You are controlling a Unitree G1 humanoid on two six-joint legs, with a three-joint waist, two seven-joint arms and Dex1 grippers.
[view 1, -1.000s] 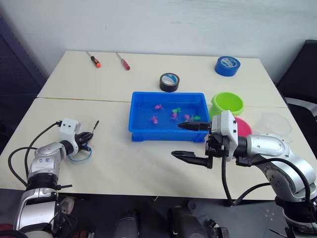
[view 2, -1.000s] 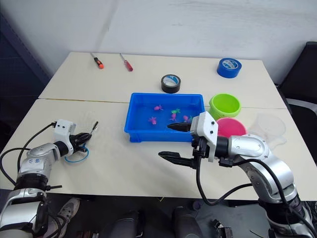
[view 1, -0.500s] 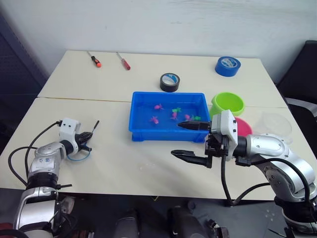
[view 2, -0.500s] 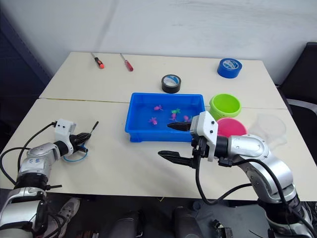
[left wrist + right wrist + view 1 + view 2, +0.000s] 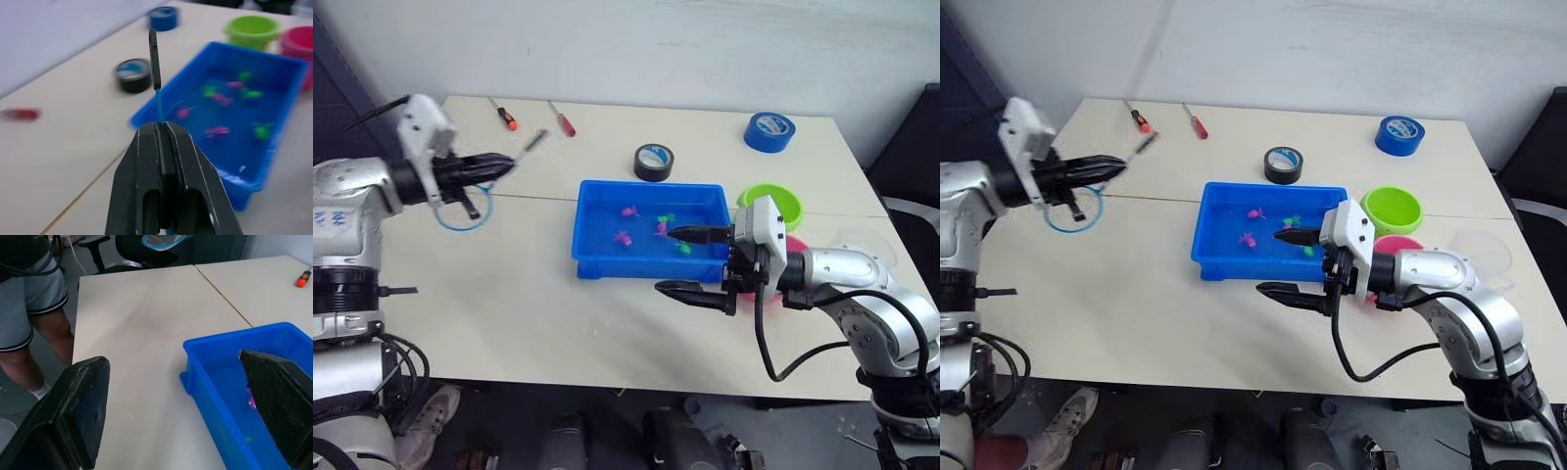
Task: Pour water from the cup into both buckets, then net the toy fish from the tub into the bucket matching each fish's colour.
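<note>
From the head views, the left gripper (image 5: 494, 166) has lifted the net (image 5: 462, 208) off the table and swung it up, clamped on its handle, so netting can begin. The right gripper (image 5: 693, 264) hangs wide open beside the tub (image 5: 597, 257).

The left wrist view shows about seven fish (image 5: 217, 131) in the tub, two buckets (image 5: 250, 30), two tape rolls (image 5: 133, 74).

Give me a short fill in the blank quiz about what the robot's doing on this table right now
1. The left gripper is shut on the handle of the ____.
2. The toy fish lie in the ____ tub.
3. The right gripper hangs beside the tub with its fingers ____.
4. The black tape roll lies ____ the tub.

Missing words: net; blue; open; behind
</note>
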